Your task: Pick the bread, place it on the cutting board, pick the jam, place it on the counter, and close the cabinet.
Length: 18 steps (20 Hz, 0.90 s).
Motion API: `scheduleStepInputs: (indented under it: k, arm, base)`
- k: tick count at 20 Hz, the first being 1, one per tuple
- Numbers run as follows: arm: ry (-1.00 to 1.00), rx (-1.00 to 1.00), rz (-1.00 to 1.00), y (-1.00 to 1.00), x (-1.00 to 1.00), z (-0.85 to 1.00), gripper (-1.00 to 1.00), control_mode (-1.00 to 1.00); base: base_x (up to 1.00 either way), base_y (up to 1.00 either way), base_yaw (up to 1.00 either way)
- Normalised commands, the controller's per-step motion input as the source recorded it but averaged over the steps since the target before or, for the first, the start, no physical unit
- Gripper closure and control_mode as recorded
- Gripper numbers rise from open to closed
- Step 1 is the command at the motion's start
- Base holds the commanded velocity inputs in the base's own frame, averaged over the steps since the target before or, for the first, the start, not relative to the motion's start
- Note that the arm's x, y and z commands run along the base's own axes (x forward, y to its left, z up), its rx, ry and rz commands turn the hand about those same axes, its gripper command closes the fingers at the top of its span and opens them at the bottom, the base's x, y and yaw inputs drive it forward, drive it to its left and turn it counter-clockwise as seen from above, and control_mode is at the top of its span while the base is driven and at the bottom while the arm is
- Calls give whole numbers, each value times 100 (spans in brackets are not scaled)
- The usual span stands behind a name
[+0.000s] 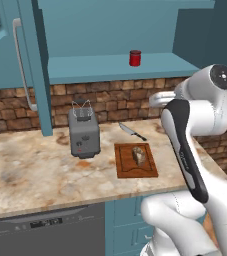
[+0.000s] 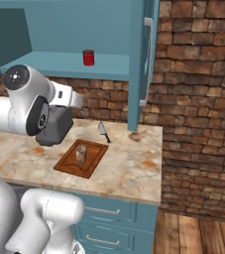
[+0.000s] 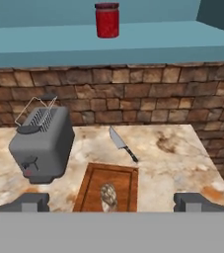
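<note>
Bread (image 3: 108,196) sits on board (image 3: 94,184), first step done. Gripper (image 3: 111,202) spread wide, empty, above board. Jam (image 3: 107,20) on cabinet (image 1: 25,60) shelf, next target; doors open.

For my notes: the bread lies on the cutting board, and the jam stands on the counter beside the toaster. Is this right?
Not quite. The bread does lie on the cutting board, but the jam stands on the cabinet shelf above, as the left base view shows.

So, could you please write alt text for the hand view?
The bread sits on the cutting board between the open end effector fingertips. A grey toaster and a knife lie on the counter; the jam stands on the cabinet shelf above.
</note>
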Motion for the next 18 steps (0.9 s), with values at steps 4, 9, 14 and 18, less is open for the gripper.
scheduleStepInputs:
  k: [4, 9, 14, 18]
  arm:
    - [0, 0, 0, 0, 0, 16, -100, -100]
    - [0, 0, 0, 0, 9, 11, -100, -100]
    - [0, 0, 0, 0, 23, 4, -100, -100]
    - [0, 0, 0, 0, 25, 11, -100, -100]
  base:
    - [0, 0, 0]
    - [0, 0, 0]
    - [0, 0, 0]
    - [0, 0, 0]
